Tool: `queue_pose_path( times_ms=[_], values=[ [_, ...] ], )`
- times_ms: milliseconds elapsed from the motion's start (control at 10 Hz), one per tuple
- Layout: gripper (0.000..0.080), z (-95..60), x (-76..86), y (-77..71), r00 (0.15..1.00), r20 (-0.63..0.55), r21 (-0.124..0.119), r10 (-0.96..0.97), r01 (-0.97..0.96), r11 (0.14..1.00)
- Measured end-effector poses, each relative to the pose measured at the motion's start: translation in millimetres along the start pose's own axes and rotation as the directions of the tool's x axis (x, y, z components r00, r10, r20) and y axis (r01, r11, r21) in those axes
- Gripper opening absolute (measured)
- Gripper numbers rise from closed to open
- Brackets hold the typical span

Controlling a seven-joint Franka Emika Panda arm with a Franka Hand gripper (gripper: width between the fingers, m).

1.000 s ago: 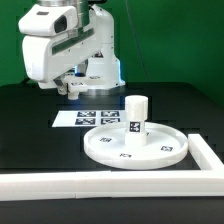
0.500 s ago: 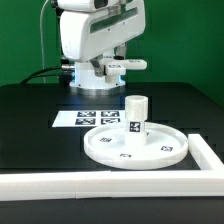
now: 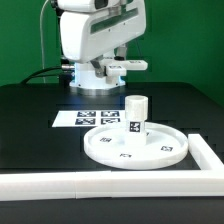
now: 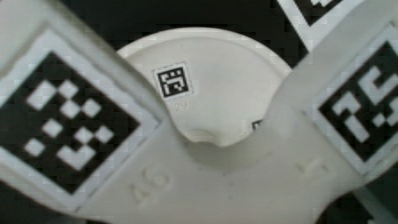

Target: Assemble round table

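The large round disc (image 3: 103, 152) lies on the black table at the front right. The short post (image 3: 136, 112) stands upright on it. My gripper (image 3: 106, 72) hangs well above the table, behind the disc and over the far side of the marker board (image 3: 84, 118). It is shut on the cross-shaped piece (image 3: 124, 66), which sticks out toward the exterior view's right. In the wrist view two tagged arms of the cross-shaped piece (image 4: 267, 165) fill the picture and hide my fingers. Between them shows a rounded white surface with a small tag (image 4: 196, 75); which part it is I cannot tell.
The long white border rail (image 3: 100, 181) runs along the table's front edge and turns up the right side beside the disc. A green wall stands behind the arm.
The arm swung toward the exterior view's right with the cross-shaped piece in the first half second. Since then nothing has visibly moved. The disc and post stayed put.
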State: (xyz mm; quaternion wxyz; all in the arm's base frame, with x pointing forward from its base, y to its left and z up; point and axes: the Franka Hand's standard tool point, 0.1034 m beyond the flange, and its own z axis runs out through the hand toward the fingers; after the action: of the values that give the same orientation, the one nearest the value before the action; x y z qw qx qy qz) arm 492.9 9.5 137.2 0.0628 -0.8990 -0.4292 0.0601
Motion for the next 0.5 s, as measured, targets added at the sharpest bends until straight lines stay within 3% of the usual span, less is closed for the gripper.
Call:
queue_pose_path(
  times_ms=[200, 500],
  values=[
    [0.0459, 3.0, 14.4, 4.0, 1.000, -0.012, -0.021, -0.021, 0.021, 1.000],
    [0.0459, 4.5, 12.0, 4.6, 1.000, -0.010, -0.018, -0.017, 0.016, 1.000]
  ],
)
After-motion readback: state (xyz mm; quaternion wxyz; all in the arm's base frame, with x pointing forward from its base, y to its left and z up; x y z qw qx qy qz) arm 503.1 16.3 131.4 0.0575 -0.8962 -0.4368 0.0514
